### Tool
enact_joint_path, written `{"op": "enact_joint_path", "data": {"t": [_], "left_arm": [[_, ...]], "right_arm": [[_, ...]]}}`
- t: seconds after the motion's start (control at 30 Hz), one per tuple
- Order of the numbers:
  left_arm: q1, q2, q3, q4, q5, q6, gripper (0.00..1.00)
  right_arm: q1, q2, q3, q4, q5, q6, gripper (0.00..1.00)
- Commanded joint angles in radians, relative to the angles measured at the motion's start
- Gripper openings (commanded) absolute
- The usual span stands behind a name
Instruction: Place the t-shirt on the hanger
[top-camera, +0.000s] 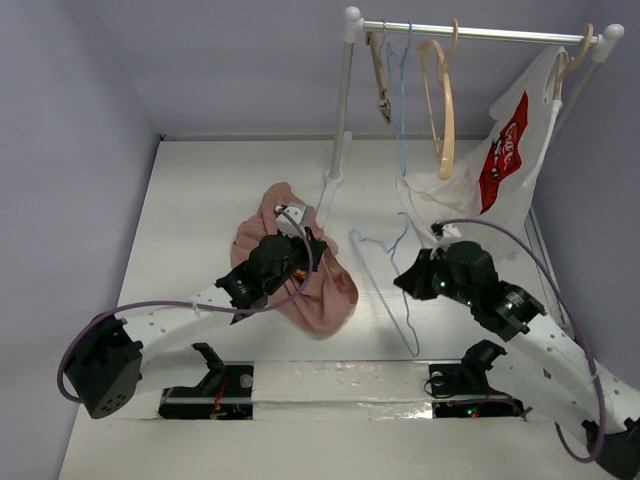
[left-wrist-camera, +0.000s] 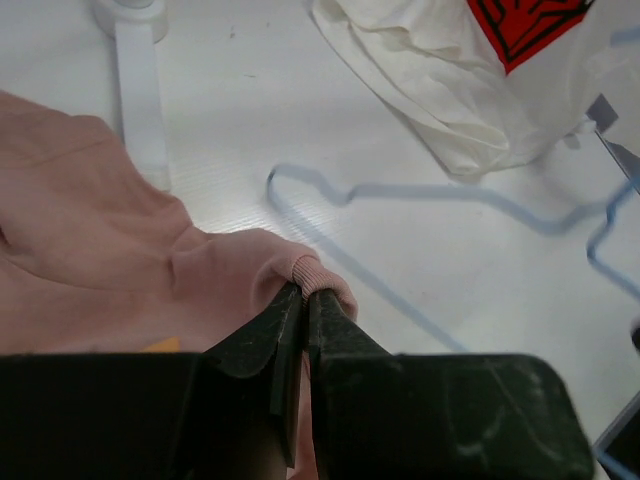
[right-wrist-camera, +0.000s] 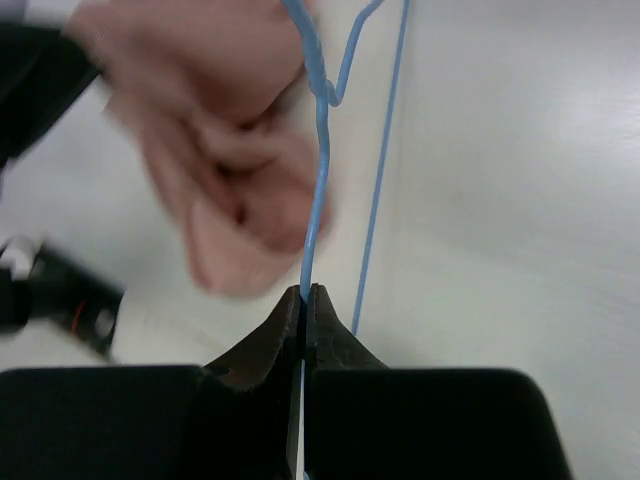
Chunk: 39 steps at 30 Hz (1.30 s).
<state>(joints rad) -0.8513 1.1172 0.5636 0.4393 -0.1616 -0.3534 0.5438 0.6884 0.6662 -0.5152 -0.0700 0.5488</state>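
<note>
Black left fingers (left-wrist-camera: 255, 340) pinch a dusty-pink cloth t-shirt (left-wrist-camera: 90, 250), black right fingers (right-wrist-camera: 265, 345) pinch a thin light-blue wire hanger (right-wrist-camera: 316, 200), and beyond the left fingers lies a white cloth shirt (left-wrist-camera: 420, 90) with a black-lined red logo (left-wrist-camera: 520, 25).

Matt pink cloth t-shirt (left-wrist-camera: 90, 250) between the left gripper's (left-wrist-camera: 305, 293) scuffed black plastic fingers (left-wrist-camera: 250, 350); smooth blue wire hanger (right-wrist-camera: 316, 200) in the right gripper (right-wrist-camera: 304, 292).

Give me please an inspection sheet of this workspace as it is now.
Surface: white table, the clothes rail standing on it.
Job's things: t-shirt crumpled left of centre; hanger just right of it.
Clutter: white shirt, wooden hangers and a spare blue hanger on that rail.
Grippers: left gripper shut on the t-shirt's edge; right gripper shut on the hanger.
Cables: a purple cable loops along each arm.
Surroundings: lilac walls; nothing else seen.
</note>
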Motion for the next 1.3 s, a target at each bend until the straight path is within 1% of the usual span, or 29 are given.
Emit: {"op": "enact_joint_path", "data": {"t": [0.0, 0.03, 0.07, 0.1, 0.13, 0.17, 0.23, 0.27, 0.37, 0.5, 0.6, 0.7, 0.77, 0.87, 1.27], "left_arm": [[0.031, 0.013, 0.05, 0.064, 0.023, -0.039, 0.0], [0.043, 0.019, 0.055, 0.064, 0.022, -0.042, 0.0], [0.053, 0.035, 0.058, 0.064, 0.02, -0.045, 0.0], [0.054, 0.044, 0.062, 0.059, 0.011, -0.045, 0.0], [0.082, 0.062, 0.071, 0.053, 0.008, -0.044, 0.0], [0.095, 0.07, 0.073, 0.053, 0.01, -0.044, 0.0], [0.124, 0.082, 0.079, 0.053, 0.023, -0.047, 0.0], [0.15, 0.095, 0.082, 0.053, 0.027, -0.047, 0.0], [0.179, 0.107, 0.094, 0.038, 0.037, -0.041, 0.0], [0.218, 0.127, 0.11, 0.033, 0.056, -0.038, 0.0], [0.218, 0.138, 0.119, 0.041, 0.08, -0.044, 0.0], [0.218, 0.141, 0.13, 0.044, 0.106, -0.052, 0.0], [0.218, 0.133, 0.133, 0.039, 0.106, -0.053, 0.0], [0.218, 0.116, 0.134, 0.027, 0.097, -0.053, 0.0], [0.218, 0.125, 0.136, 0.024, 0.08, -0.05, 0.0]], "right_arm": [[0.247, -0.027, -0.02, 0.122, -0.005, 0.129, 0.0], [0.301, -0.03, -0.019, 0.115, 0.027, 0.141, 0.0], [0.35, -0.042, -0.005, 0.104, 0.127, 0.146, 0.0], [0.396, -0.052, 0.004, 0.08, 0.178, 0.151, 0.0], [0.462, -0.062, 0.015, 0.066, 0.218, 0.154, 0.0], [0.482, -0.069, 0.025, 0.054, 0.273, 0.151, 0.0], [0.519, -0.079, 0.064, 0.023, 0.3, 0.132, 0.0], [0.528, -0.084, 0.075, 0.02, 0.309, 0.122, 0.0], [0.541, -0.095, 0.117, -0.008, 0.335, 0.079, 0.0], [0.541, -0.119, 0.185, -0.052, 0.319, 0.022, 0.0], [0.541, -0.141, 0.216, -0.065, 0.289, -0.009, 0.0], [0.541, -0.101, 0.188, -0.037, 0.257, -0.021, 0.0], [0.541, -0.052, 0.156, -0.007, 0.251, -0.026, 0.0], [0.541, -0.03, 0.128, 0.042, 0.231, -0.026, 0.0], [0.55, -0.092, 0.133, 0.044, 0.162, 0.01, 0.0]]}}
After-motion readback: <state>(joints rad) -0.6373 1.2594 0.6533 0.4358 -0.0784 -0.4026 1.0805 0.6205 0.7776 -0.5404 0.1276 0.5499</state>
